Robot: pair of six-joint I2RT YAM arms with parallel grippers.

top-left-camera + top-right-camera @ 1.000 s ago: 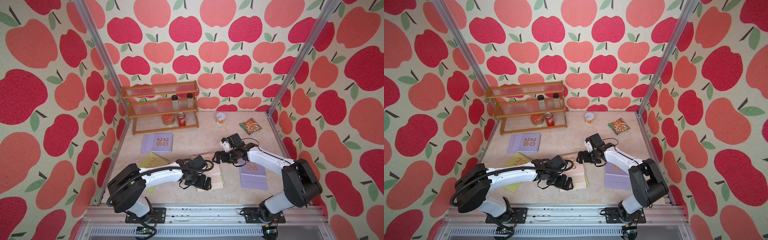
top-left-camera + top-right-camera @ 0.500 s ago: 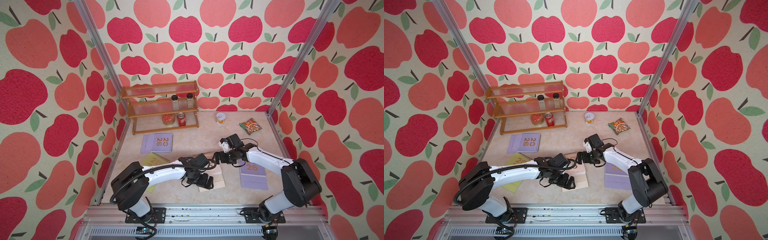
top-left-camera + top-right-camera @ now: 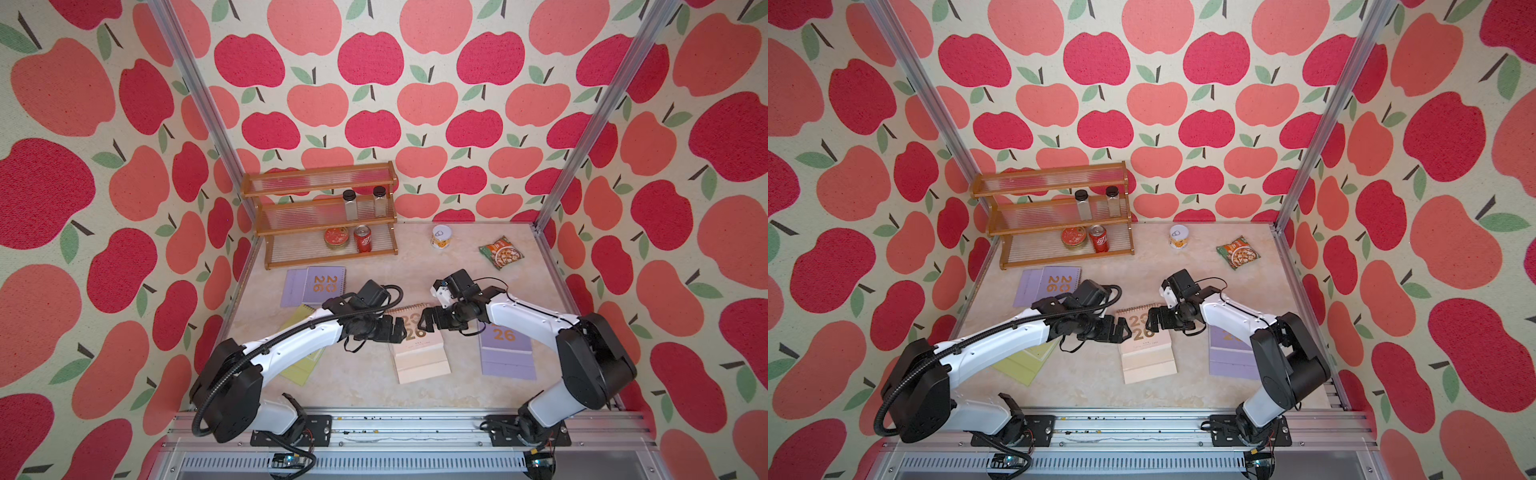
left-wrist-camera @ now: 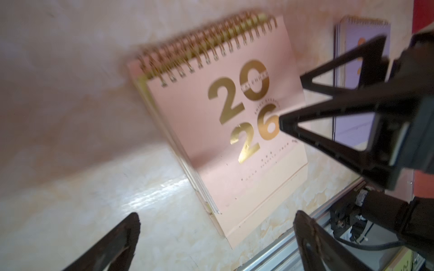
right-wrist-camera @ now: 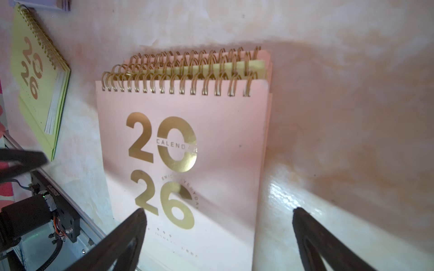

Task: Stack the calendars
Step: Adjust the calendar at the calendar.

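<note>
Flat on the surface [image 4: 70, 187]: pink calendar [image 4: 225, 131], more spirals stacked beneath. Nearby, lilac calendar [image 4: 373, 31]. Left tool [image 4: 216, 218] spread wide, empty; right tool [image 4: 292, 101] at the pink cover's edge, also spread.

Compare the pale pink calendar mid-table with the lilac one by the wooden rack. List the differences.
Colour: pale pink spiral-bound calendar versus lilac calendar.
Place: the pink one lies between the open left end effector and right end effector; the lilac one lies in front of the wooden rack.
Layers: yellow-green pages show under the pink one's coils; no other colour shows under the lilac one.
Both lie flat with gold 20 26 numerals.
</note>
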